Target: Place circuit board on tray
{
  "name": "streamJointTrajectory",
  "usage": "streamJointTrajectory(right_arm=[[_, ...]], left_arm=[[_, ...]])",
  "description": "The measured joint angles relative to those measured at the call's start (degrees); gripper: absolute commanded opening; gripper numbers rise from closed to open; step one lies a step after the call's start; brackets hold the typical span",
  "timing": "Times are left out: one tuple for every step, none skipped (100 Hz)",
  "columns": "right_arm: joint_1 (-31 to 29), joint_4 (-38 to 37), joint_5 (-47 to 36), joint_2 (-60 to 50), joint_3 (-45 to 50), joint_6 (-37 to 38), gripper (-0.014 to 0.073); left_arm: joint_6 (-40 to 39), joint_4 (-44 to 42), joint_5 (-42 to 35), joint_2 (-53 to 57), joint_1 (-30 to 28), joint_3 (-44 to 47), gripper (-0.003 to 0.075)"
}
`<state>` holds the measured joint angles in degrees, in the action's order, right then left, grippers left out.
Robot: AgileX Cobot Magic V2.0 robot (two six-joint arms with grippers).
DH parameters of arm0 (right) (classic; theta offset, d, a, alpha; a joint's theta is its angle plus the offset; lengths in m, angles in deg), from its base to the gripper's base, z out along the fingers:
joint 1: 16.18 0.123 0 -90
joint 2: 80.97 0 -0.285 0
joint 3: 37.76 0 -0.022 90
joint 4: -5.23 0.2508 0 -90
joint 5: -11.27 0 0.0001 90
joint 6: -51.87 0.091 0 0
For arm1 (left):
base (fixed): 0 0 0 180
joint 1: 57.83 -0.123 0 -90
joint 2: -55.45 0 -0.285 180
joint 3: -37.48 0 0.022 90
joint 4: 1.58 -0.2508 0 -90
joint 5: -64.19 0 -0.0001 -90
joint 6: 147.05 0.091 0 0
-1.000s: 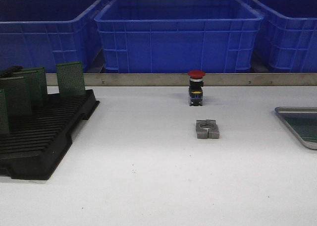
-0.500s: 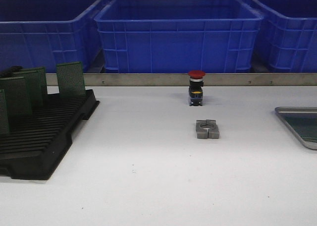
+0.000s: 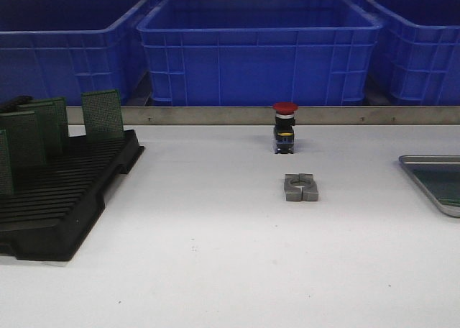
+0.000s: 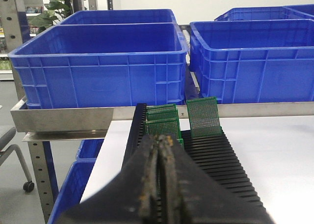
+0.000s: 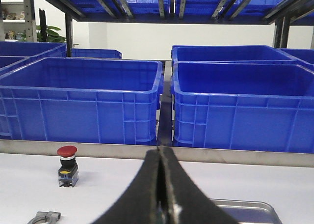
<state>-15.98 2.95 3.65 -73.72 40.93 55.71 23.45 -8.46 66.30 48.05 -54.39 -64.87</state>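
At the far left of the white table [image 3: 215, 256], a black slotted rack [image 3: 65, 198] holds several green circuit boards [image 3: 103, 114] standing upright in its slots; one stands apart at the rack's rear right end, and the others are grouped toward the left. The left wrist view looks along this rack from one end, with the boards upright in the far slots. The left gripper [image 4: 159, 150] is fully closed, its two fingers pressed together with nothing between them, and it points toward the near end of the rack. Blue plastic bins [image 3: 259, 51] line the back behind a metal rail [image 3: 215, 115]. Near the table's centre, a push button with a red cap [image 3: 284, 126] stands upright just in front of the rail, and a small grey metal clamp block [image 3: 300, 187] lies flat nearer the camera, apart from the button. At the right edge, the tray [image 3: 435, 180] rests flat on the table, partly cut off by the frame, with a green surface visible inside it. The right gripper [image 5: 161, 157] is also closed and empty, its fingers meeting in a thin seam; in its wrist view, a corner of the tray appears just beyond the fingers. Neither arm appears in the front view.
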Motion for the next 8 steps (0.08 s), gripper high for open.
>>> streamJointTrajectory(right_arm=[[0.0, 0.0, 0.0, 0.0, 0.0, 0.0, -0.0069], [0.0, 0.0, 0.0, 0.0, 0.0, 0.0, -0.0069], [0.0, 0.0, 0.0, 0.0, 0.0, 0.0, -0.0069], [0.0, 0.0, 0.0, 0.0, 0.0, 0.0, -0.0069], [0.0, 0.0, 0.0, 0.0, 0.0, 0.0, -0.0069], [0.0, 0.0, 0.0, 0.0, 0.0, 0.0, -0.0069], [0.0, 0.0, 0.0, 0.0, 0.0, 0.0, -0.0069], [0.0, 0.0, 0.0, 0.0, 0.0, 0.0, -0.0069]], left_arm=[[0.0, 0.0, 0.0, 0.0, 0.0, 0.0, -0.0018], [0.0, 0.0, 0.0, 0.0, 0.0, 0.0, -0.0018], [0.0, 0.0, 0.0, 0.0, 0.0, 0.0, -0.0018], [0.0, 0.0, 0.0, 0.0, 0.0, 0.0, -0.0018], [0.0, 0.0, 0.0, 0.0, 0.0, 0.0, -0.0018], [0.0, 0.0, 0.0, 0.0, 0.0, 0.0, -0.0018], [0.0, 0.0, 0.0, 0.0, 0.0, 0.0, -0.0018], [0.0, 0.0, 0.0, 0.0, 0.0, 0.0, -0.0018]])
